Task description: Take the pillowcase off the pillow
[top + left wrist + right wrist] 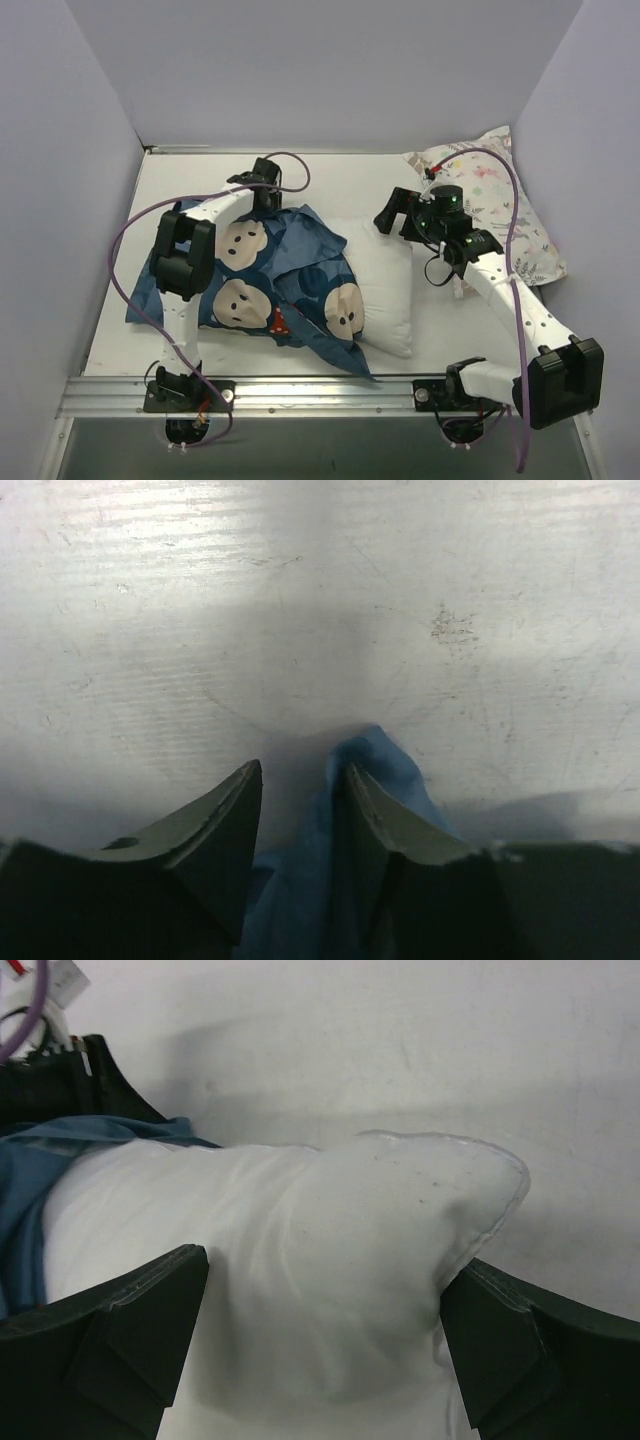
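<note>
Left gripper [300, 772]: angled down near table [350, 170] far edge, jaws partly spread, pillowcase [385, 760] fold between | Right gripper [330, 1260]: spread wide, straddling pillow [250, 1200] corner

Left tool [300, 770] ajar, right tool [325, 1260] wide

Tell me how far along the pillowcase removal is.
Half done: the pillow lies bare on its right half. In hand: the open right gripper straddles its bare corner; the left gripper has pillowcase cloth between parted jaws. Left: pulling it off the covered half.
</note>
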Tool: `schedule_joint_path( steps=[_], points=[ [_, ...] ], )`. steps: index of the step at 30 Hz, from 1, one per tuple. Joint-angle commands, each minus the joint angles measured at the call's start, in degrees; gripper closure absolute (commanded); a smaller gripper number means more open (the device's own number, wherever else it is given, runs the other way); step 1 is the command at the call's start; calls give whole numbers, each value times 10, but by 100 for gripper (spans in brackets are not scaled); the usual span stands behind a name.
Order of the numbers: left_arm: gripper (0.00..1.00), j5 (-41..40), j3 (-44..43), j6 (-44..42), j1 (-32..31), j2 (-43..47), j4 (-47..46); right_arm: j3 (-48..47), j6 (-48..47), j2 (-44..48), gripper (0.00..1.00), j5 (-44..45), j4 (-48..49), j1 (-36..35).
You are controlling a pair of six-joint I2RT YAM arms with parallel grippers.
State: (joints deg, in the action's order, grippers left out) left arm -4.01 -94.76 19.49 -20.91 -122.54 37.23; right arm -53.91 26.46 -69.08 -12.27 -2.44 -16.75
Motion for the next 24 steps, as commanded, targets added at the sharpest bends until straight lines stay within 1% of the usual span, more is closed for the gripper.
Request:
schedule_joint_path(
  steps=[1,2,3,5,6,9,10,12,13,14,17,19,21,22,23,24],
  points=[
    [52,-1,-10,13,-8,54,-2,-44,-24,10,0,79,-89,-6],
    [47,0,-14,13,-11,65,-5,-51,-27,10,0,93,-101,-5],
    [36,-2,-18,13,-12,74,-11,-66,-27,15,0,106,-119,1],
    [28,1,-35,12,-16,101,-20,-80,-26,16,0,114,-129,7],
    [22,3,-38,8,-17,113,-26,-98,-26,12,0,121,-147,10],
    [15,1,-44,3,-22,175,-53,-118,-18,-2,0,139,-166,20],
    [11,2,-40,2,-24,210,-62,-128,-14,-4,0,137,-169,22],
    [10,8,-25,2,-26,245,-83,-134,-8,-10,0,128,-172,29],
    [9,6,-17,2,-26,262,-88,-138,-5,-8,0,96,-172,32],
    [8,-10,-9,4,-28,295,-90,-140,-4,-2,0,88,-172,33],
    [5,-30,37,13,-34,359,-81,-146,5,16,0,40,-173,28],
    [4,-26,86,27,-46,391,-72,-148,7,29,0,25,-192,22],
    [3,-21,120,38,-62,440,-54,-126,8,54,0,4,-207,1],
    [3,-14,160,42,-83,472,-48,-113,12,67,0,-1,-207,-11],
    [2,-5,181,48,-95,488,-47,-99,12,91,0,10,-213,-36],
    [3,-1,203,63,-111,503,-48,-65,13,104,0,26,-216,-53]
  ],
)
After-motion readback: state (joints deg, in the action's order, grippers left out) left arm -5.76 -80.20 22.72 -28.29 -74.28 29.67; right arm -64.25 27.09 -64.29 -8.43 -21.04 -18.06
